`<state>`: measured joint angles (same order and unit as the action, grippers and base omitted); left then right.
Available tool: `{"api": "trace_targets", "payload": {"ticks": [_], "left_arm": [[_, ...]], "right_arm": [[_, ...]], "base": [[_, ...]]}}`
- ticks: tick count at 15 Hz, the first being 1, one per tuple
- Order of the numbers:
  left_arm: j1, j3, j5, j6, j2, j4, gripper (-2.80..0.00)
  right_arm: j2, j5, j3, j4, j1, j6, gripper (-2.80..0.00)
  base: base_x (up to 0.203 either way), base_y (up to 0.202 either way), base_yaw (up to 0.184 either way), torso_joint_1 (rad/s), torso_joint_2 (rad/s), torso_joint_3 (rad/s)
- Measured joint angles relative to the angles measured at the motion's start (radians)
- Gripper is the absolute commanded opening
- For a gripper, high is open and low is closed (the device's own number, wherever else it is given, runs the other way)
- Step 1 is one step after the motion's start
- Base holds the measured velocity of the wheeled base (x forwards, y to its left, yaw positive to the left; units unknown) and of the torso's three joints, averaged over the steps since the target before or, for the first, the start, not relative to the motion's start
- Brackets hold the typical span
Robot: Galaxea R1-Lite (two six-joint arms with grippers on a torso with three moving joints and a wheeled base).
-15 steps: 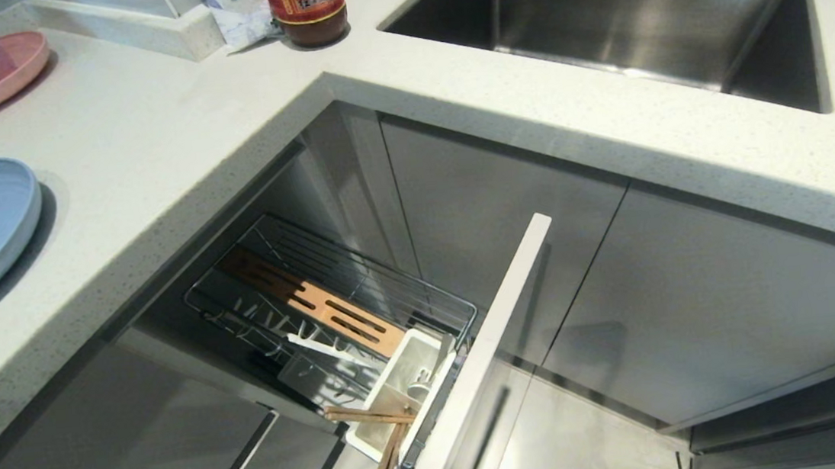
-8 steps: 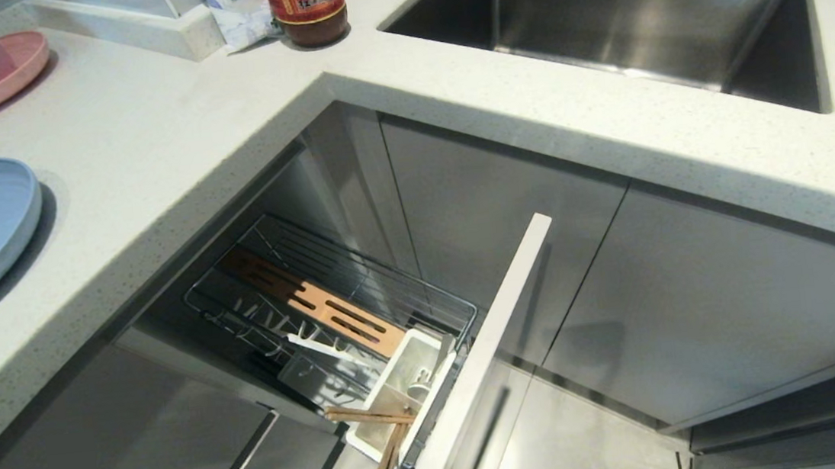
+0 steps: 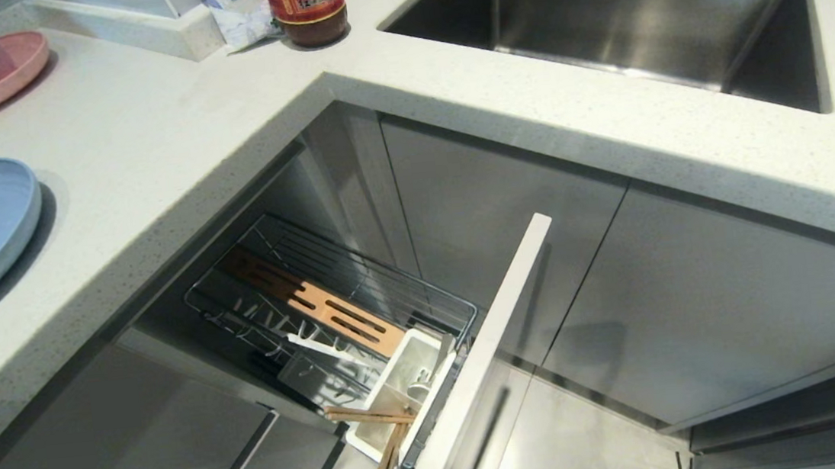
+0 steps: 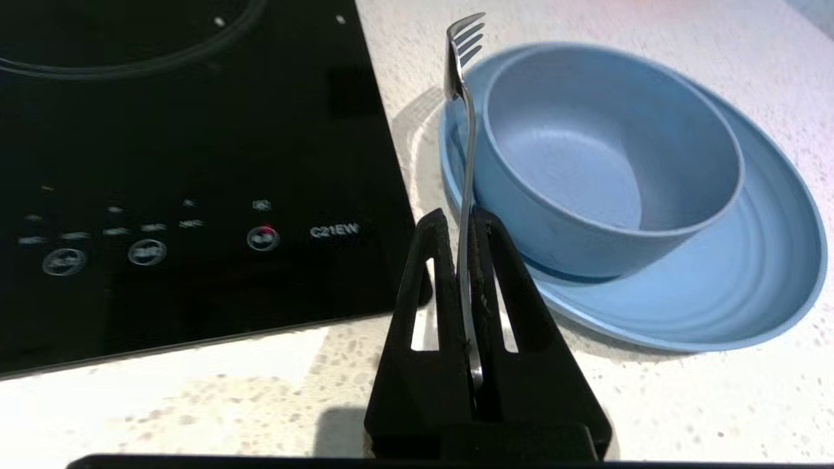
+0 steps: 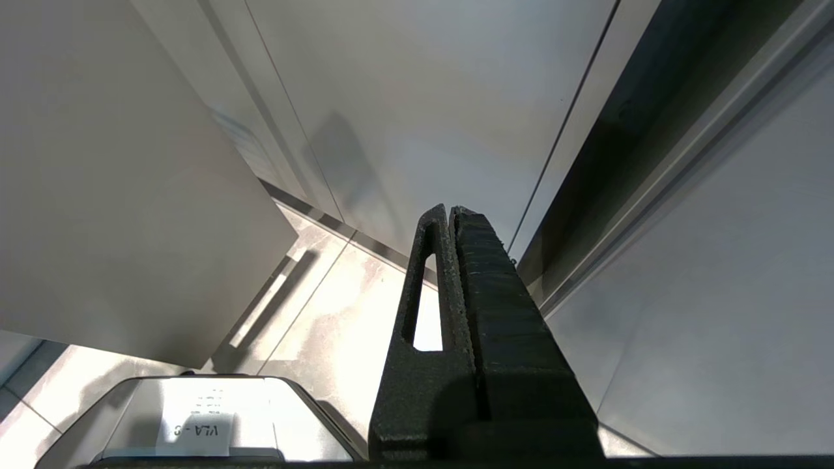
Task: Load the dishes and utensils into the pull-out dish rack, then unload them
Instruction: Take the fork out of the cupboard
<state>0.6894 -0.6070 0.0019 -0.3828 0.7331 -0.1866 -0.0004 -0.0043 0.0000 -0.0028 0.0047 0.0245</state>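
The left gripper (image 4: 464,225) pinches the slim silver metal fork (image 4: 464,130) just beside the small light-blue round bowl (image 4: 606,156). The thin handle may pivot or slip, fouling the bowl rim.

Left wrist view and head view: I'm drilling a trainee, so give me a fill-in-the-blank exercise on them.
1. The left gripper is shut on the ____.
2. The light-blue bowl sits on the light-blue ____.
3. The chopsticks lie across the rack's white ____.

Missing words: fork; plate; utensil box
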Motion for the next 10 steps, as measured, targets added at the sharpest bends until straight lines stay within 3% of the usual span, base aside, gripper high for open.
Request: {"api": "trace_targets", "payload": {"ticks": [10], "left_arm": [[-0.003, 0.001, -0.086, -0.039, 0.059, -0.058, -2.8]], "right_arm": [[0.0, 0.0, 0.0, 0.0, 0.0, 0.0, -2.8]], "base": [[0.0, 0.0, 0.0, 0.0, 0.0, 0.0]]}}
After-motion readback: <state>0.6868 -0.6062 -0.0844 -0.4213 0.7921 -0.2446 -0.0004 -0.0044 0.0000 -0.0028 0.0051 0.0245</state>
